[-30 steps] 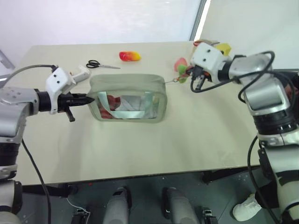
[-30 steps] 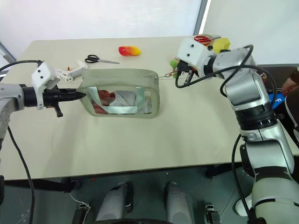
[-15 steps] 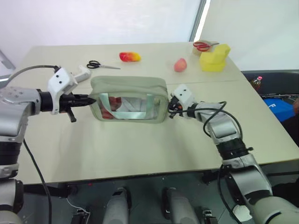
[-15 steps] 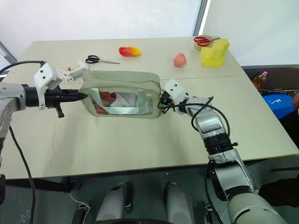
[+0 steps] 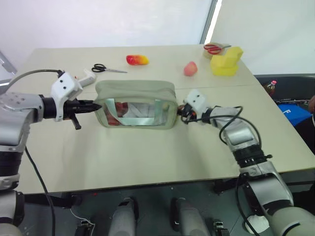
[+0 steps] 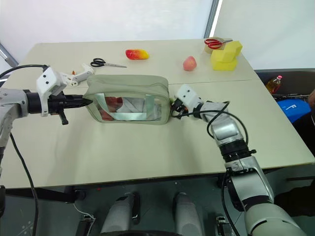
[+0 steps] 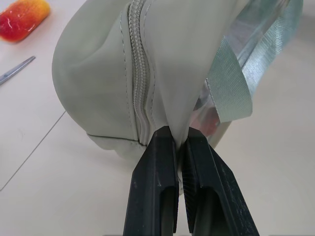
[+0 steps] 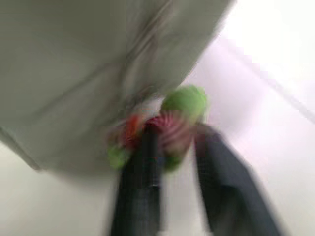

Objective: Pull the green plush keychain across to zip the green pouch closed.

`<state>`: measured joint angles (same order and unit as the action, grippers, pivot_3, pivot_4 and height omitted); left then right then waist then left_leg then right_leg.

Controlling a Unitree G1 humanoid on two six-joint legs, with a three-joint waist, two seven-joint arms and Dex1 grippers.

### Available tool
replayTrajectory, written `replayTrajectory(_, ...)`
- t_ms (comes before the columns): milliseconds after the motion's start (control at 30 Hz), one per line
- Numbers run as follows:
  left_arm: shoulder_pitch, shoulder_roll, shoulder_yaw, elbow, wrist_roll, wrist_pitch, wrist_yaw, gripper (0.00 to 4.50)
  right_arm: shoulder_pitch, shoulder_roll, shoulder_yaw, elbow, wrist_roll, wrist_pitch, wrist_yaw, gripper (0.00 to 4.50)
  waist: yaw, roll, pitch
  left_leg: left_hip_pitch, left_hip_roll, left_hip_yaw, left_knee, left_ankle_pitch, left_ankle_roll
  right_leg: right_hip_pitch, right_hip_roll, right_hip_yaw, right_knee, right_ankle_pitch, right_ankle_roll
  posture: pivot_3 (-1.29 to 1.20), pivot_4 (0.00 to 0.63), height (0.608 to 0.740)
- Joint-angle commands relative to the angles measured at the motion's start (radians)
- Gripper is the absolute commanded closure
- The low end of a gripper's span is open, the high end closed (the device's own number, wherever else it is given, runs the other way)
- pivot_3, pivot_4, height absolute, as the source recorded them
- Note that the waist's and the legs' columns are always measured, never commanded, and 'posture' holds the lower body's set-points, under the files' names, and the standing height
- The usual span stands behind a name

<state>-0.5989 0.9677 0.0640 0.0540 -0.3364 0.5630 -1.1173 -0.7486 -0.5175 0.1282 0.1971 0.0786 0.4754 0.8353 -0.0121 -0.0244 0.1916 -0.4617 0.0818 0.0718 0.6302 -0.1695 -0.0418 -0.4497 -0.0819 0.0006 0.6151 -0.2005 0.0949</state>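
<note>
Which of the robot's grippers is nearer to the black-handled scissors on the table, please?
The left. The left gripper, pinching the green pouch at its end, sits just in front of the black-handled scissors; the right gripper is at the pouch's opposite end, much farther away.

no readable text, labels, brands, numbers or signs on anything in these views, except a white F-like mark on the blue item at the right, beyond the table.
</note>
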Motion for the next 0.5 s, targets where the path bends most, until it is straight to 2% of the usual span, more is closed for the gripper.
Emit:
replayTrajectory(33,-0.053,0.0,0.064,0.014,-0.07,0.066,-0.006,2.91,-0.047,-0.143,-0.099,-0.209,0.121,0.138,0.133,1.51,0.003,0.0,0.0,0.0,0.0,0.0,0.0,0.0,0.0,-0.001,0.0,0.0,0.0,0.0,0.0,0.0,0.15,0.74)
replayTrajectory(133,-0.071,0.029,0.074,0.044,-0.093,0.086,-0.041,1.3,-0.05,-0.286,-0.123,-0.359,0.263,0.307,0.274,0.0,0.001,-0.001,0.0,-0.001,0.0,0.0,-0.001,0.0,0.0,-0.002,0.0,0.0,-0.001,-0.001,0.001,0.0,0.15,0.74)
replayTrajectory(200,-0.077,0.053,0.081,0.061,-0.106,0.098,-0.069,0.25,-0.065,-0.341,-0.139,-0.425,0.338,0.379,0.321,0.0,-0.009,-0.001,0.0,0.001,0.001,0.001,-0.003,0.0,0.0,-0.002,0.0,0.0,-0.001,-0.001,0.001,0.0,0.15,0.74)
replayTrajectory(233,-0.081,0.06,0.083,0.066,-0.112,0.104,-0.076,0.04,-0.073,-0.347,-0.145,-0.437,0.358,0.406,0.315,0.0,-0.012,-0.001,0.0,0.001,0.001,0.001,-0.003,0.0,0.0,-0.002,0.0,0.0,-0.001,-0.001,0.001,0.0,0.15,0.74)
replayTrajectory(500,-0.131,0.096,0.128,0.085,-0.154,0.166,-0.075,0.04,-0.092,-0.35,-0.125,-0.48,0.358,0.418,0.226,0.0,-0.008,-0.001,0.0,-0.001,0.002,0.002,0.0,-0.002,-0.002,-0.005,0.0,0.0,-0.001,0.001,-0.002,0.0,0.15,0.74)
